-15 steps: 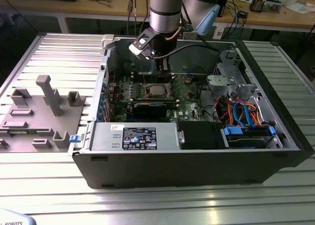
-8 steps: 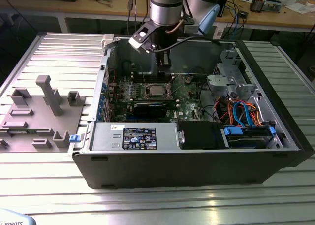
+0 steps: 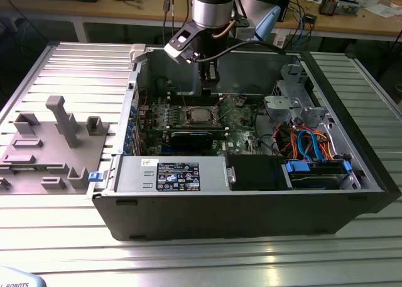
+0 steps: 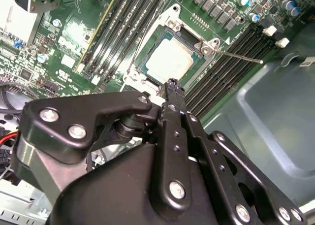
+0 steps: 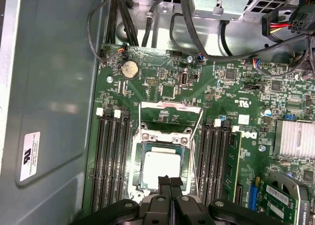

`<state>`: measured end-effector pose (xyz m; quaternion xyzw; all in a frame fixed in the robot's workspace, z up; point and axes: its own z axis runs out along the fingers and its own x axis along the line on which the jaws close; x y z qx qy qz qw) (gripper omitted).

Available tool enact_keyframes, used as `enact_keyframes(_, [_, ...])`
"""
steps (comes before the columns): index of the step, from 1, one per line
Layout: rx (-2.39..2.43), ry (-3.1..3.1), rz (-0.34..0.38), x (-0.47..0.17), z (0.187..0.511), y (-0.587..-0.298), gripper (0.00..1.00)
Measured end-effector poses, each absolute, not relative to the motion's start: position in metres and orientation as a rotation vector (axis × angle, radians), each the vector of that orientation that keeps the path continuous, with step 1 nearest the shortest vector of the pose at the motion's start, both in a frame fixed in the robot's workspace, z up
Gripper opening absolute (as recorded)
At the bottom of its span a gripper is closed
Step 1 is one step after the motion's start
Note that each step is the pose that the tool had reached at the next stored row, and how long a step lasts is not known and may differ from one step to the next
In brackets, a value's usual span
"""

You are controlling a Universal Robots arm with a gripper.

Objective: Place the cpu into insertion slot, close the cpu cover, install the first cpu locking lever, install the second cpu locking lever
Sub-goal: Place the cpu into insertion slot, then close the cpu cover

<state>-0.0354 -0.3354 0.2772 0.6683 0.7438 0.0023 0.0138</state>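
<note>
The cpu (image 5: 160, 167) lies flat in its socket on the green motherboard, its dull silver top bare; it also shows in the second wrist view (image 4: 170, 60) and the exterior view (image 3: 200, 115). The cpu cover (image 5: 170, 107), a thin silvery frame, appears tilted up at the socket's side away from my fingers. A thin locking lever (image 4: 241, 56) sticks out from one socket corner. My gripper (image 5: 170, 181) hangs just above the cpu's near edge, fingers together and holding nothing; I also see it in the second wrist view (image 4: 172, 84) and inside the case (image 3: 211, 91).
Black memory slots (image 5: 110, 161) flank the socket. A finned heat sink (image 5: 295, 139) and bundled cables (image 5: 197, 43) sit nearby. The case holds a labelled power supply (image 3: 176, 174) and blue cables (image 3: 314, 146). Grey fixture blocks (image 3: 59, 133) stand outside the case at the exterior view's left.
</note>
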Motion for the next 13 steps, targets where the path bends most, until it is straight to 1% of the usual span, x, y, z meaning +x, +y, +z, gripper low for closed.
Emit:
enact_keyframes(3, [2.081,2.316,0.007,-0.035,0.277,-0.335,0.11])
enact_keyframes(13, [2.083,2.319,0.001,-0.002,0.277,-0.336,0.11])
